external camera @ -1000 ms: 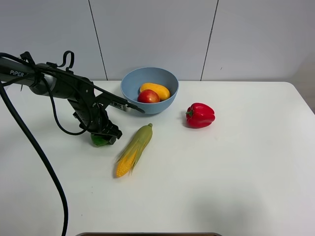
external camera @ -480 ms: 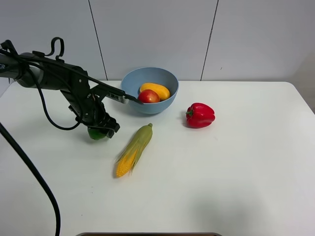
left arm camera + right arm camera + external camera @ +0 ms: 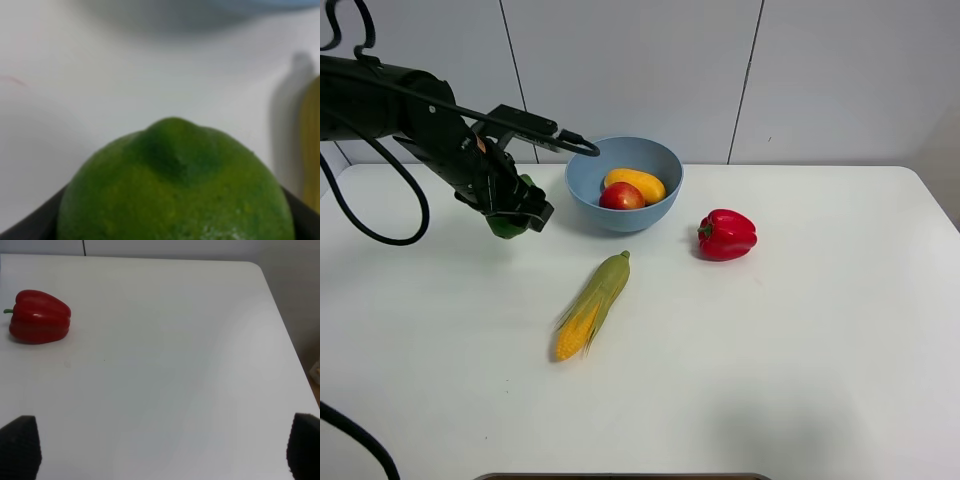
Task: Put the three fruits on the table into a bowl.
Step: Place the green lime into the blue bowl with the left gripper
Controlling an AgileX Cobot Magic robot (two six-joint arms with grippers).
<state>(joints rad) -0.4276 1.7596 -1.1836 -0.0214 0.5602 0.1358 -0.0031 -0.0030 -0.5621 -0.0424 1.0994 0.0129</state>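
A glossy green lime (image 3: 506, 224) hangs above the table (image 3: 800, 350), held in my left gripper (image 3: 512, 216), just left of the light blue bowl (image 3: 588, 174). Up close, the lime (image 3: 175, 190) fills the left wrist view between the dark jaws. Inside the bowl lie a yellow-orange mango (image 3: 636, 183) and a red apple (image 3: 621, 197). My right gripper (image 3: 162, 445) is open over bare table, its two dark fingertips (image 3: 19, 446) far apart; it does not show in the exterior high view.
A corn cob in green husk (image 3: 592, 305) lies on the table in front of the bowl. A red bell pepper (image 3: 726, 234) sits to the bowl's right, and shows as a bell pepper (image 3: 39, 316) in the right wrist view.
My left gripper has lifted the lime off the table and carried it up and back, toward the bowl's left side. The right gripper has stayed open.
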